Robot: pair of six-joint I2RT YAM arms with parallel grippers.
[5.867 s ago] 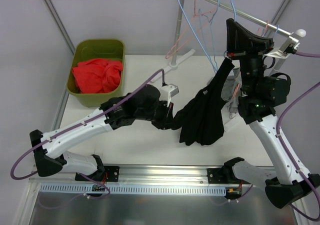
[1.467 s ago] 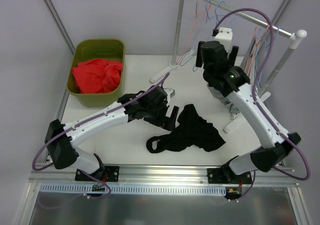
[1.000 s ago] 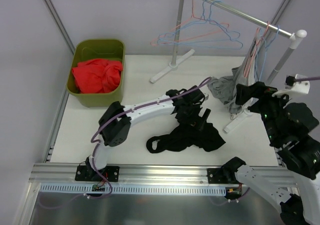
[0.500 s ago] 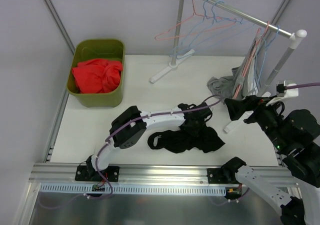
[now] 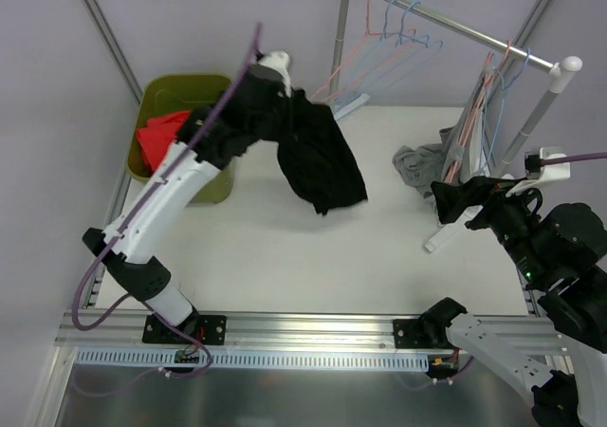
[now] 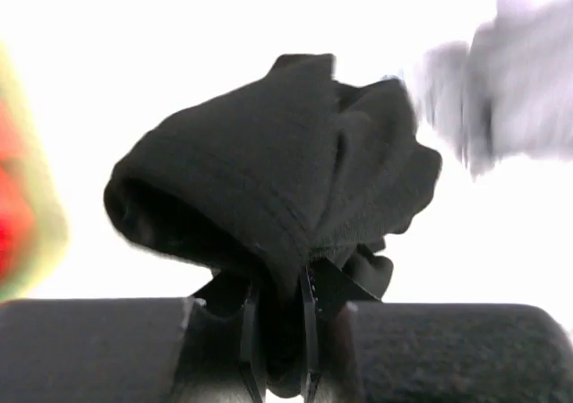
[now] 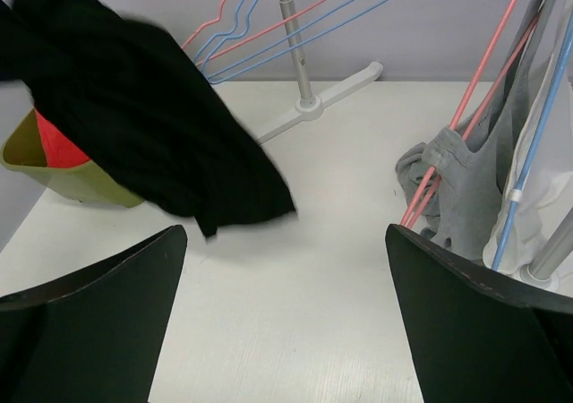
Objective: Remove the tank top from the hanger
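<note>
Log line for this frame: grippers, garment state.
left gripper: shut on black tank top | garment: hanging in air near green bin | right gripper: open, empty

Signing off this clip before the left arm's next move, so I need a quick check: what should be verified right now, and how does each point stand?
1. Grip: the left gripper is shut on the black tank top, with cloth pinched between its fingers: ok.
2. Tank top free of any hanger: ok, no wire shows in it.
3. Tank top lifted off the table: ok, it hangs in the air.
4. Room in the green bin: cannot tell. The arm hides part of it, and red cloth lies inside.
5. Other arm: the right gripper is open, empty and apart from the tank top: ok.
</note>
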